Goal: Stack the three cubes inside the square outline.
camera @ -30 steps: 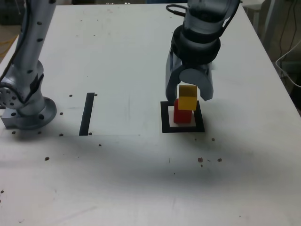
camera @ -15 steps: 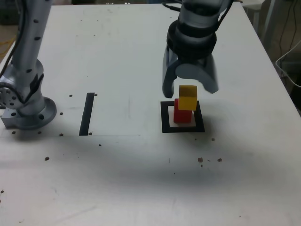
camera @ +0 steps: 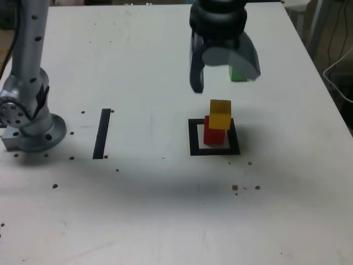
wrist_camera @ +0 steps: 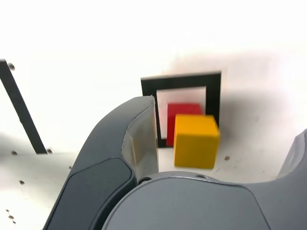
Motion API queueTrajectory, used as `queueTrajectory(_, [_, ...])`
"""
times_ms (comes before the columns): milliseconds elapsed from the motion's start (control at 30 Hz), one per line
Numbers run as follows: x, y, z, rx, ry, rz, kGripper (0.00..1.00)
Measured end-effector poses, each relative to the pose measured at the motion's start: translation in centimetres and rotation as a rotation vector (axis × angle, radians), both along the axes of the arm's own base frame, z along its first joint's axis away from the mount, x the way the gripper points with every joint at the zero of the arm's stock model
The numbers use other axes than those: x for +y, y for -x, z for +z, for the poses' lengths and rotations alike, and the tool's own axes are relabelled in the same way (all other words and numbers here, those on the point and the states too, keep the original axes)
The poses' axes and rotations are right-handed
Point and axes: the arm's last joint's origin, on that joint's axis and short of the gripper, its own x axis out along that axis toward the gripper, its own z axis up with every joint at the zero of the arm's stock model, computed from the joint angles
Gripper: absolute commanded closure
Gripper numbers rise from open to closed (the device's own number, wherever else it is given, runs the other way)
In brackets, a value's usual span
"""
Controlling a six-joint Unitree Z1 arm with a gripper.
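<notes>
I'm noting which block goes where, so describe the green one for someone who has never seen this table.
On the white table, find the black square outline around the red block. The green block sits beyond it, partly hidden by the gripper, apart from the red-and-yellow stack.

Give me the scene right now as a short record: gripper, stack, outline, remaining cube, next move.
gripper: open, holding nothing, raised above the table
stack: yellow cube on red cube, yellow offset slightly to the exterior view's right
outline: square outline around the red cube's base
remaining cube: green cube, beyond the stack, partly hidden by the gripper
next move: probably fetch the green cube, keeping the fingers clear of the offset yellow one
</notes>
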Motion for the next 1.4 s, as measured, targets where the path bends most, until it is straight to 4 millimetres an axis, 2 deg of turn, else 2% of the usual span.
queueTrajectory(233, [3.1,-0.1,0.7,0.020,-0.032,0.011,0.00])
queueTrajectory(333, [5.5,-1.3,-0.3,0.047,-0.025,0.010,0.00])
queueTrajectory(400, [6.3,-1.9,-1.0,0.067,-0.023,0.001,0.00])
queueTrajectory(600, [11.0,-4.2,-2.1,0.059,-0.035,-0.020,0.00])
queueTrajectory(833, [14.5,-5.4,-3.6,0.063,-0.047,0.008,0.00])
queueTrajectory(1167, [16.0,-6.2,-5.6,0.082,-0.028,0.010,0.02])
queueTrajectory(1400, [16.6,-7.1,-6.9,0.084,0.003,0.009,0.07])
